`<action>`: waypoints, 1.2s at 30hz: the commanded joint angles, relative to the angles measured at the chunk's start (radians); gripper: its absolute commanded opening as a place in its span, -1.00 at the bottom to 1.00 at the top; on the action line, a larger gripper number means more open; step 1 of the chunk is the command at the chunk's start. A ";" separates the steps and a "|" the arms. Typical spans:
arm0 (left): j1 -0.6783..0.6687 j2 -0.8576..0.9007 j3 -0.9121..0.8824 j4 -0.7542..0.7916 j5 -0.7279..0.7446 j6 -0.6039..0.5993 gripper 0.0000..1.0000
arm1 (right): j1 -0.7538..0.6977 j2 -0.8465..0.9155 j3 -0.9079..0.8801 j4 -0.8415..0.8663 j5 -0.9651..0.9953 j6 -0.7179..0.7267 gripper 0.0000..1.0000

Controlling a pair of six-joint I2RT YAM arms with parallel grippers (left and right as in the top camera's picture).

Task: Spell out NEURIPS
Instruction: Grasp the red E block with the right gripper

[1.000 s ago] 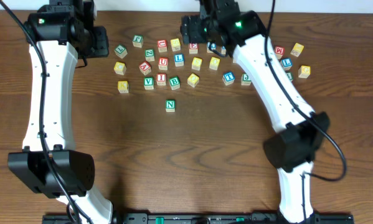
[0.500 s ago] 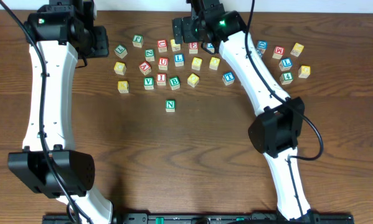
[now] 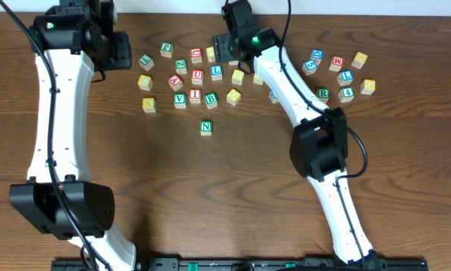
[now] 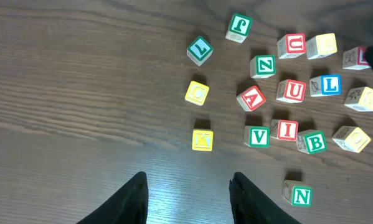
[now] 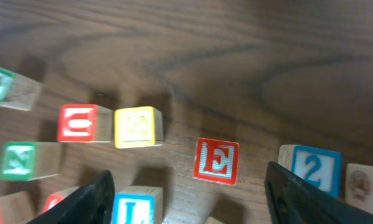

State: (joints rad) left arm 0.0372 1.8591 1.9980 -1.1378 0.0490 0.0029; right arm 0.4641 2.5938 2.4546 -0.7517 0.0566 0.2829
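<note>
Swinging farther left along the back row than a second ago, my right gripper (image 5: 189,190) now hovers over the red E cube (image 5: 217,161), jaws spread wide and empty, the cube lying flat on the table (image 5: 248,56) below the gap. My left gripper (image 4: 188,194) hasn't moved, jaws parted on nothing; the green N cube (image 3: 205,127) sits alone, apart from the cluster.

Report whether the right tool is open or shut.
Open. The right tool shows its fingers wide apart, the red E cube lying untouched between them.
</note>
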 commanded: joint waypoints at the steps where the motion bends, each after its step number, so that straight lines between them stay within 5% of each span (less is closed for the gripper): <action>1: -0.003 0.000 0.015 -0.002 -0.009 -0.004 -0.15 | 0.002 0.038 0.019 0.014 0.042 0.024 0.36; 24: -0.003 0.000 0.015 -0.002 -0.009 -0.004 -0.15 | 0.002 0.129 -0.009 0.137 0.107 0.061 0.12; 36: -0.003 0.000 0.015 -0.002 -0.009 -0.004 -0.14 | 0.002 0.130 -0.013 0.124 0.129 0.072 -0.18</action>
State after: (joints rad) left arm 0.0372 1.8591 1.9980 -1.1378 0.0490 0.0029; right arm 0.4641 2.7094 2.4504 -0.6239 0.1562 0.3374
